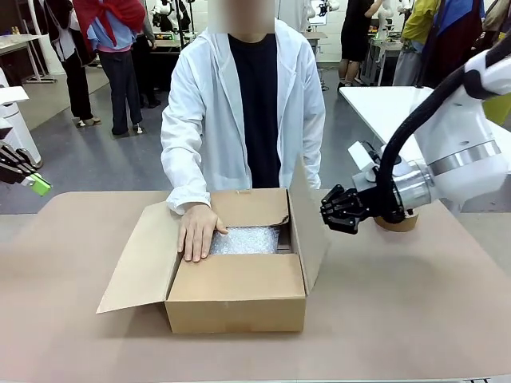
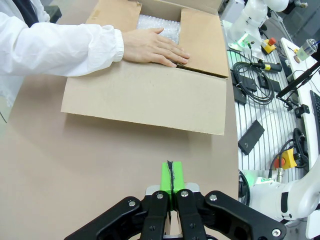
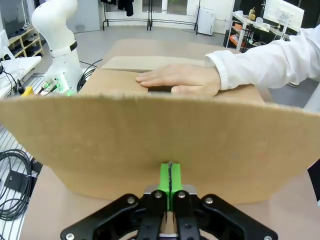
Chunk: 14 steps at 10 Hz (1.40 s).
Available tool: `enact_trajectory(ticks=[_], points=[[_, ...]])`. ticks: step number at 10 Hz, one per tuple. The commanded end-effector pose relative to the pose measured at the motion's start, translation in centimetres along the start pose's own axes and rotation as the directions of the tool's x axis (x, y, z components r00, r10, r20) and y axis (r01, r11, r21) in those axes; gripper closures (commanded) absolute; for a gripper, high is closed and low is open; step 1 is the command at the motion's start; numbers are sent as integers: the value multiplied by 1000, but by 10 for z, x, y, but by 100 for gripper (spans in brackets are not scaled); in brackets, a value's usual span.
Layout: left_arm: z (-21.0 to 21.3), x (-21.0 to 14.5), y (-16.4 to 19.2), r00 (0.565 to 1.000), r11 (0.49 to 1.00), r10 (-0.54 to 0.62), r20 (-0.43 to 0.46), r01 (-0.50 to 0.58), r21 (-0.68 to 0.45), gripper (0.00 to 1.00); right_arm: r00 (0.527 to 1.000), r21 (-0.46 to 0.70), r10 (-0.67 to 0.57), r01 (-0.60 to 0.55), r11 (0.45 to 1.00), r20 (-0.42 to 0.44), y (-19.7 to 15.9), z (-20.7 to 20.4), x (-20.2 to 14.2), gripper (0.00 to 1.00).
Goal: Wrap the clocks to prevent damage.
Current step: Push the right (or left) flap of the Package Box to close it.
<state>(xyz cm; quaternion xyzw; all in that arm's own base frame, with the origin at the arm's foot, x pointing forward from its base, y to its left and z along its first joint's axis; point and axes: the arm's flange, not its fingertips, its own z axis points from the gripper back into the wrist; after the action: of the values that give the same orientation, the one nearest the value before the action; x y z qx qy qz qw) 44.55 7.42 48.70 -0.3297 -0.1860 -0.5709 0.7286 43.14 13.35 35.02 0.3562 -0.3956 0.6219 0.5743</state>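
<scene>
A hand (image 1: 200, 232) on the carton (image 1: 238, 302), bubble-wrapped clocks (image 1: 249, 240) inside; left end effector (image 2: 171, 181) and right end effector (image 3: 170, 178) closed tight, empty.

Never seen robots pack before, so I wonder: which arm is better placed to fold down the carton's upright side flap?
Right, probably. The right pincer, shut, sits just beside the upright flap of the carton, pointing at it; the left pincer, also shut, hangs far off past the opposite side.

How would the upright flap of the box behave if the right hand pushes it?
It probably folds inward easily: the flap is thin cardboard standing on a crease. The box might slide slightly, though the person's hand rests on it.
</scene>
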Motion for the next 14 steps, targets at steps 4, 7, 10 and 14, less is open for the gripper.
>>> enact_trajectory(ticks=[4, 7, 10, 14], points=[[2, 0, -1, 1000, 1000, -1, 18, 1, -3, 100, 1000, -13, -21, 21, 1000, -4, -19, -34, 4, 99], [2, 0, -1, 1000, 1000, -1, 18, 1, -3, 100, 999, 10, -34, 34, 999, -20, -23, -53, 0, 99], [2, 0, -1, 1000, 1000, -1, 18, 1, -3, 100, 999, 25, -45, 46, 999, -30, -24, -66, -4, 99], [2, 0, -1, 1000, 1000, -1, 18, 1, -3, 100, 995, 38, -60, 64, 997, -84, -26, -66, -30, 99]])
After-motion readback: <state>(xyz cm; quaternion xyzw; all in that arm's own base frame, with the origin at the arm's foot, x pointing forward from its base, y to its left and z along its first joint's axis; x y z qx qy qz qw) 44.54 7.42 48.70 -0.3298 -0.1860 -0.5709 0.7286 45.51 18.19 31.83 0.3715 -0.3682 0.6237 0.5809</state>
